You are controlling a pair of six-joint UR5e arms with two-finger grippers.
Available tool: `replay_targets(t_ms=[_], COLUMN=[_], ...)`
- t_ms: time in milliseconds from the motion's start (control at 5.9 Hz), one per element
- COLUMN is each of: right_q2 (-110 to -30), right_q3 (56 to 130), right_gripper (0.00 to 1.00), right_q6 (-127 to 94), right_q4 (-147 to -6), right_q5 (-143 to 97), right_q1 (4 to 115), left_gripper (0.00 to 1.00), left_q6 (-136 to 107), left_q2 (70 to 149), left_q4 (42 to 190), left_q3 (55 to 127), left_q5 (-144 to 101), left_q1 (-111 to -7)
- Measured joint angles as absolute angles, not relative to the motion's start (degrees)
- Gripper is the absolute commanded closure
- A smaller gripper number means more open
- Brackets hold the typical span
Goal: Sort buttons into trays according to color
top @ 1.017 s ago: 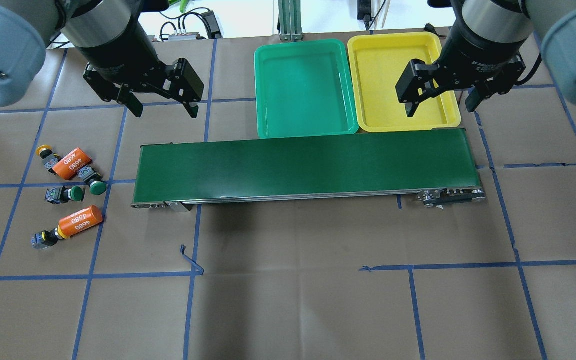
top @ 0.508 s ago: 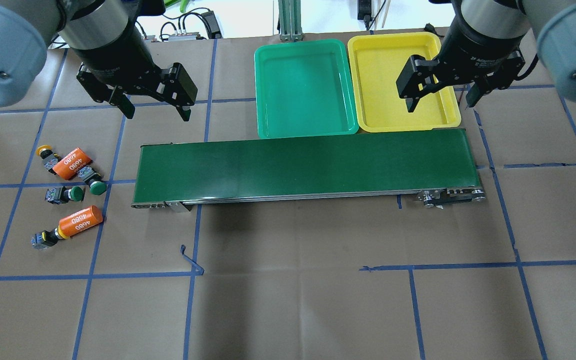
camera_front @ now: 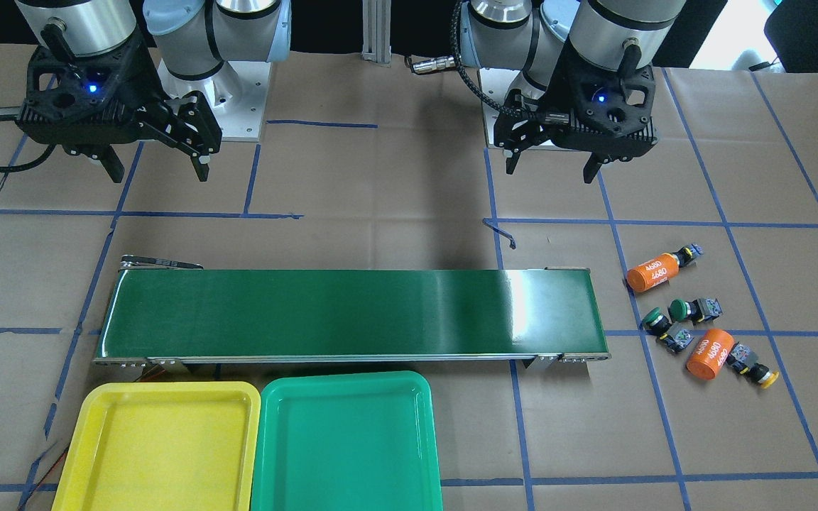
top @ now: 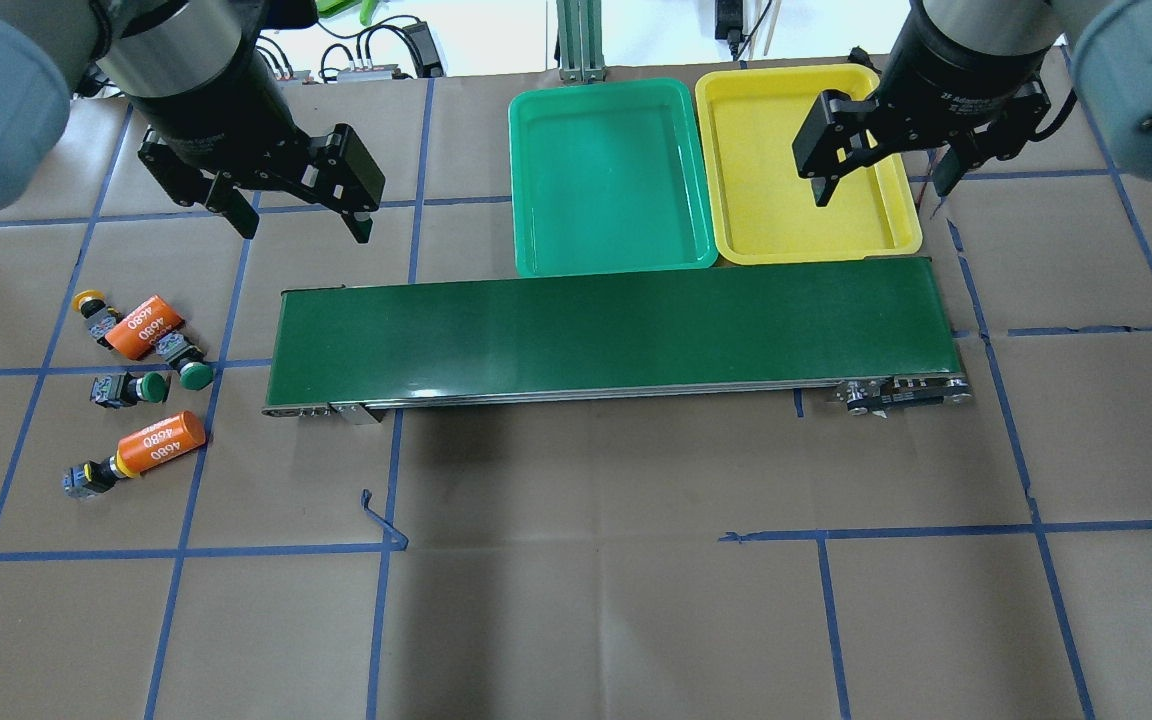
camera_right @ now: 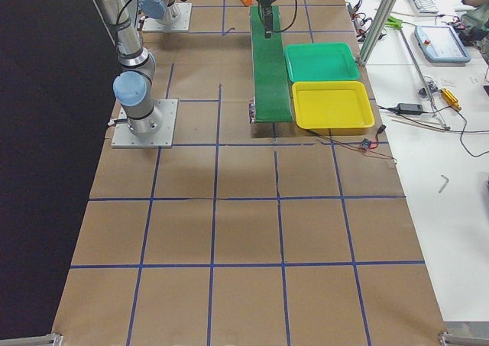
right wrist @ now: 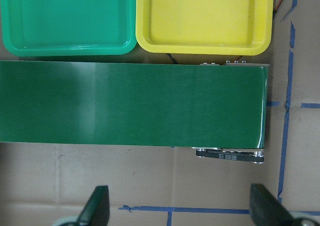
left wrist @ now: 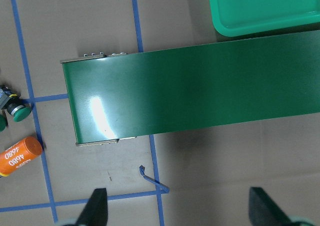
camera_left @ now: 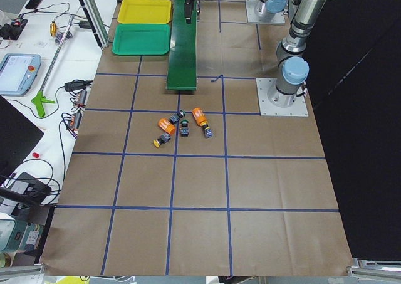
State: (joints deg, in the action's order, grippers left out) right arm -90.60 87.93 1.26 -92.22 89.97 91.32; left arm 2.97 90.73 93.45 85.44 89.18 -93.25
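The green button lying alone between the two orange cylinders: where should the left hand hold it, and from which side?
Grip the green button by its black body, behind the cap, coming from straight above with the left hand. It lies on its side, and both flanks seem free of neighbours; the round cap would likely slip.

Overhead and front cameras face each other across the brown paper-covered bench (top: 586, 600); side cameras watch from its ends; close wrist cameras look down, sharing the long dark green conveyor belt (left wrist: 200, 89).
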Motion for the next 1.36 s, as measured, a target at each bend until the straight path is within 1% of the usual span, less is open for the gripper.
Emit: replay_targets(t_ms=[169, 508, 847, 1186, 1356], right_q2=[-90.6, -90.9, -91.3, -91.4, -91.4], right_q3=[88.0, 88.3, 88.7, 89.0, 89.1], right_gripper=[0.0, 0.0, 0.0, 0.0, 0.0], right_q6=[1.2, 1.1, 1.1, 1.2, 1.5], right_q4=[-92.1, -92.0, -91.9, -91.9, -91.9], right_q5=[89.9, 89.9, 89.8, 89.8, 89.7], right_q1=[91.3, 91.3, 91.3, 91.3, 91.3], left_gripper=[0.02, 0.02, 0.02, 0.02, 0.02], left_q6=[3.0, 12.3, 28.5, 44.4, 52.8], left_q2=[90.9, 91.3, 91.9, 93.3, 95.3], left_q4=[93.7, 93.7, 93.8, 91.7, 87.9], left_q3=[85.3, 85.4, 87.0, 91.1, 93.9], left_q5=[89.1, 88.8, 89.0, 89.9, 91.9], left_q1=[-93.1, -92.0, -86.6, -78.8, -74.9])
